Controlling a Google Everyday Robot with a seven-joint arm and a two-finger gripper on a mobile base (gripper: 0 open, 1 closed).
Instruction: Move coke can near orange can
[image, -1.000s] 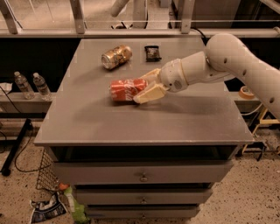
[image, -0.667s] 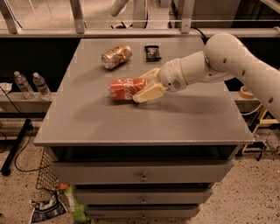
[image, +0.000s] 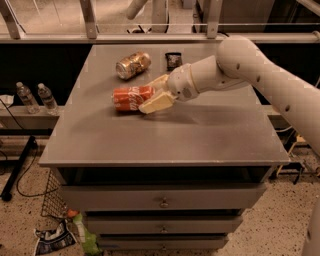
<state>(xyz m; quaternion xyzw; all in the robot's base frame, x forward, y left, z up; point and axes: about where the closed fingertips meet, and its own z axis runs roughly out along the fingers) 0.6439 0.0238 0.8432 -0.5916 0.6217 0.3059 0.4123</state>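
Pincer (image: 156, 94) pinches the red coke can (image: 131, 98), lying sideways, white script showing, near orange can (image: 133, 65).

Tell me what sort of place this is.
Probably a robotics lab: a grey drawer cabinet used as a workbench, water bottles on a side ledge, and the gripper holding the coke can on top.

The hand (image: 153, 94), clasped on the coke can (image: 131, 98) near the middle of the tabletop (image: 210, 135), covered the can's 3 o'clock end. The arm (image: 260, 75) ran out of sight past the 3 o'clock edge. A small dark thing (image: 173, 60) toward 12 o'clock was too small to make out, and the markings on the orange can (image: 133, 65) could not be read.
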